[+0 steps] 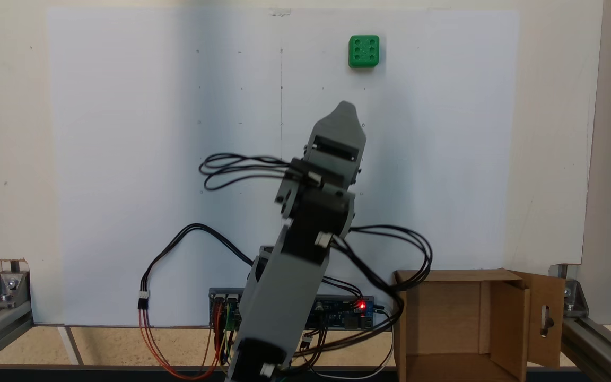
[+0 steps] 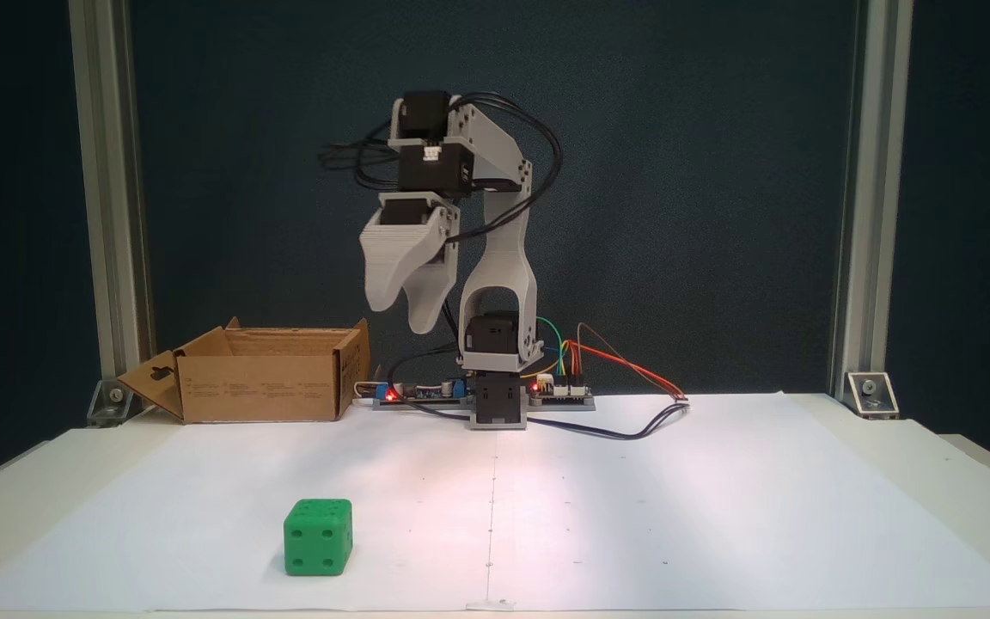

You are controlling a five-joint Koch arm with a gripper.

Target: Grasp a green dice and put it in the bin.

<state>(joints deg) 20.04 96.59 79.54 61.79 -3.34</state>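
The green dice (image 1: 364, 51) (image 2: 318, 537) lies alone on the white sheet, far out from the arm's base, six pips up in a fixed view. The bin (image 1: 443, 276) (image 2: 263, 387), a brown cardboard box with its flaps open, stands beside the arm's base. One flap has a slot cut-out (image 1: 545, 318). My gripper (image 2: 402, 320) (image 1: 347, 114) hangs over the white sheet, between the base and the dice, and points down. Its two grey tips stand a little apart with nothing between them. It is well short of the dice and level with the bin's side.
A controller board (image 2: 478, 391) with lit red LEDs and looping cables (image 1: 390, 249) sits at the arm's base, next to the bin. Aluminium frame posts (image 2: 108, 198) (image 2: 869, 198) stand at the table's corners. The white sheet (image 1: 125, 159) covers the table.
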